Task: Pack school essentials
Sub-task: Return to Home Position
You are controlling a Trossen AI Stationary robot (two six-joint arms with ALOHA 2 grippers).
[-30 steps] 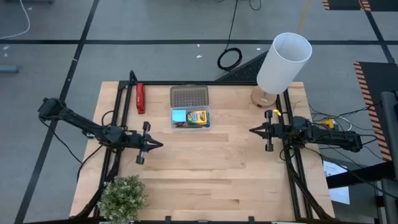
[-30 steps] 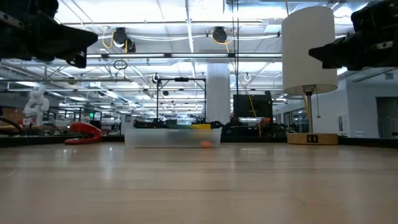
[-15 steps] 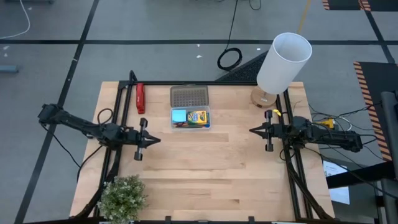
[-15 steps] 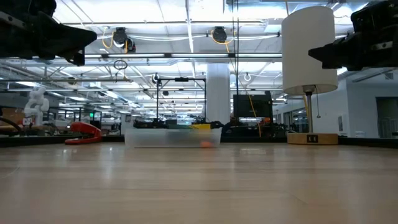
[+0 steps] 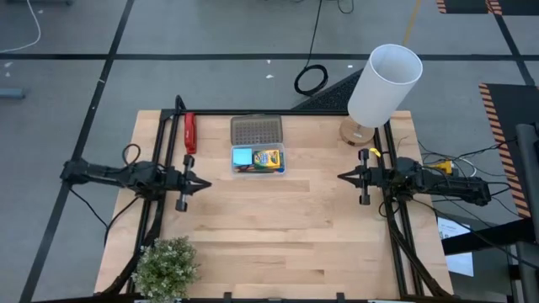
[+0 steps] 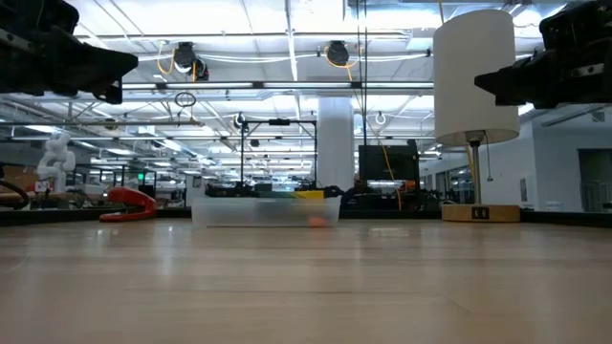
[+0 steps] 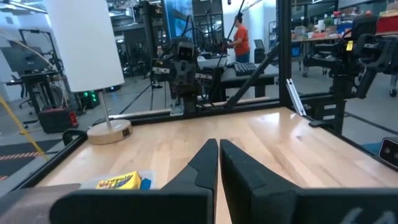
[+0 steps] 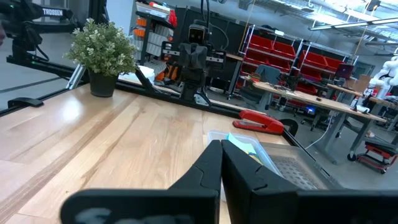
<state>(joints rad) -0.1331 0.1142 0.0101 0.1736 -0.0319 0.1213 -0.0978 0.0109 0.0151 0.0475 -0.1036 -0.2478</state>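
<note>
Yellow-green crayon box lies left-right

Crayon box in case, stapler left, lamp right.

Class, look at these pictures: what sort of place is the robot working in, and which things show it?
Most likely a robotics lab or workshop: other robot arms on benches, shelves of red bins and open ceilings with strip lights lie beyond the wooden table.

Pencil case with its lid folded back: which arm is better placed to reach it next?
Probably the left. The left claw hovers just beside the open pencil case, shut and pointing across the table. The right claw waits farther away, near the lamp.
</note>
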